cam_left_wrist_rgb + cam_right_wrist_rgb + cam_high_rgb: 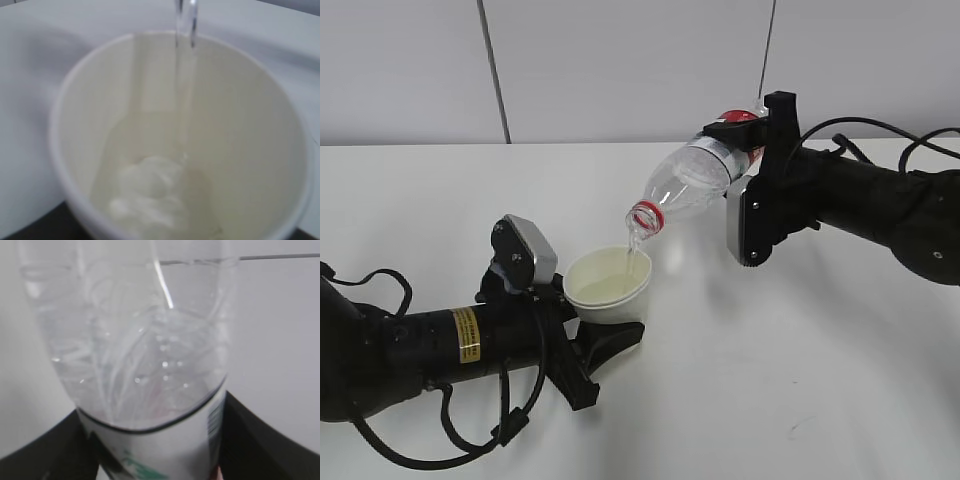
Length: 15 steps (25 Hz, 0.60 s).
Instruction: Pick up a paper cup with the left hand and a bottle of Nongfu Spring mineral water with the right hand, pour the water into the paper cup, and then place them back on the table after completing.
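**Pouring under way: keep the stream centred**

The right tool (pixel 752 140) is clamping the bottle (pixel 692 180) by its labelled body, neck tilted down ahead of it. The water (pixel 636 246) is falling into the paper cup (pixel 607 284), which the left tool (pixel 590 340) is gripping just above the tabletop (pixel 800 360). I'd say holding the tilt steady matters, since the stream is landing near the middle of the cup.
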### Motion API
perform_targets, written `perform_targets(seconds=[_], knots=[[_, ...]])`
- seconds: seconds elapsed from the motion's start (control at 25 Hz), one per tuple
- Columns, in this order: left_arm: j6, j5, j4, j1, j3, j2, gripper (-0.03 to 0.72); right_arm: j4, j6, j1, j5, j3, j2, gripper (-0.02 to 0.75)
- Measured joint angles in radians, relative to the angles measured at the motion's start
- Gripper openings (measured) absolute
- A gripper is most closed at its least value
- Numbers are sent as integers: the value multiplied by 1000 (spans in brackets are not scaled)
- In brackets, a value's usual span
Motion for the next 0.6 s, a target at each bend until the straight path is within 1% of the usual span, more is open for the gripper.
perform_targets(seconds=[0.6], knots=[[0, 0, 0, 0, 0, 1, 368, 16, 62, 0, -2, 0, 0, 461]])
